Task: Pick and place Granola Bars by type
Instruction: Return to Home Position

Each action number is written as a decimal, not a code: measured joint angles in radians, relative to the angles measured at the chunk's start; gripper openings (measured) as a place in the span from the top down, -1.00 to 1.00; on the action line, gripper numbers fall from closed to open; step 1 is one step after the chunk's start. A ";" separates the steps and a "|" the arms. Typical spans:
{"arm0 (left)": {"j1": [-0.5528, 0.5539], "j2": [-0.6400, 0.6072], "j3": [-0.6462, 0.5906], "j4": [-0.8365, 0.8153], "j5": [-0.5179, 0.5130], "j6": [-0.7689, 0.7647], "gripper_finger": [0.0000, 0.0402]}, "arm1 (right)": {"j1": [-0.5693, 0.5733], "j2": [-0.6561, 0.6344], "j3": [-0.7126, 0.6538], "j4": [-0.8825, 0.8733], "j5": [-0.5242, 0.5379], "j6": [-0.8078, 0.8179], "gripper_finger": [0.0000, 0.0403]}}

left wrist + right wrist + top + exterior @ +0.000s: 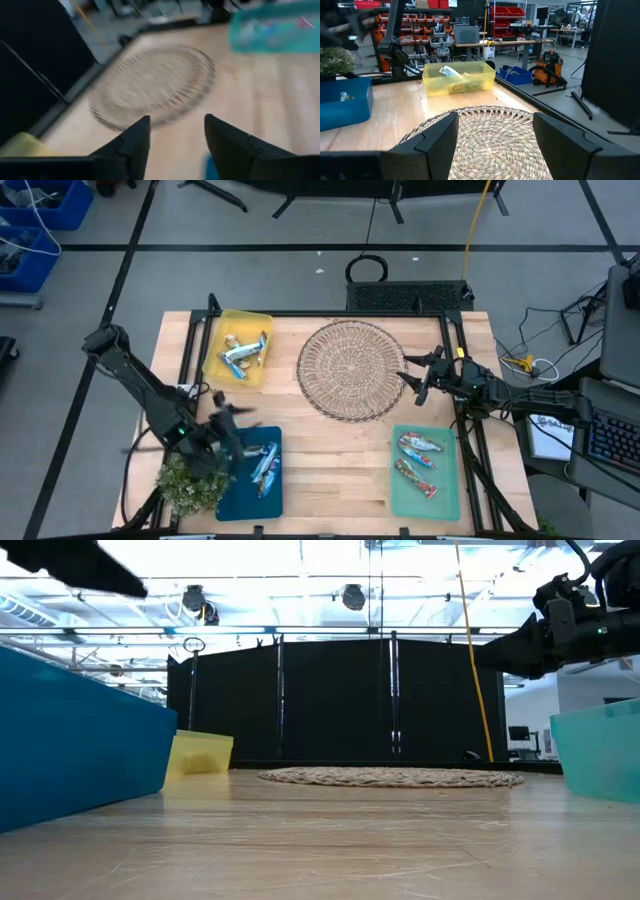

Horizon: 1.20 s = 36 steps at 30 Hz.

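With bars (243, 352) sorted into bins (245, 498), left pincer (175, 125) and right pincer (495, 120) hang spread, holding nothing, ready for home.

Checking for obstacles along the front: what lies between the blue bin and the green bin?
Nothing; in the high view the table between the blue bin and the green bin is bare wood.

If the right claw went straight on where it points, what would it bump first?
Probably the round wicker mat, just ahead of the right claw. If it passes above that, the yellow bin comes next. Height is hard to judge.
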 joint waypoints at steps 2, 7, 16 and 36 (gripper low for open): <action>0.000 -0.076 -0.011 -0.028 -0.060 0.048 -0.02 | 0.000 0.000 0.000 0.000 0.000 0.000 -0.23; 0.005 -0.301 -0.083 -0.089 -0.185 0.121 -0.19 | 0.000 0.000 0.000 0.001 0.000 0.000 -0.23; 0.031 -0.692 -0.262 -0.069 -0.185 0.270 -0.22 | 0.000 0.000 0.000 0.003 0.000 0.000 -0.23; 0.348 -1.034 -0.593 0.603 0.426 0.847 -0.12 | 0.000 0.000 0.000 0.006 0.000 0.000 -0.23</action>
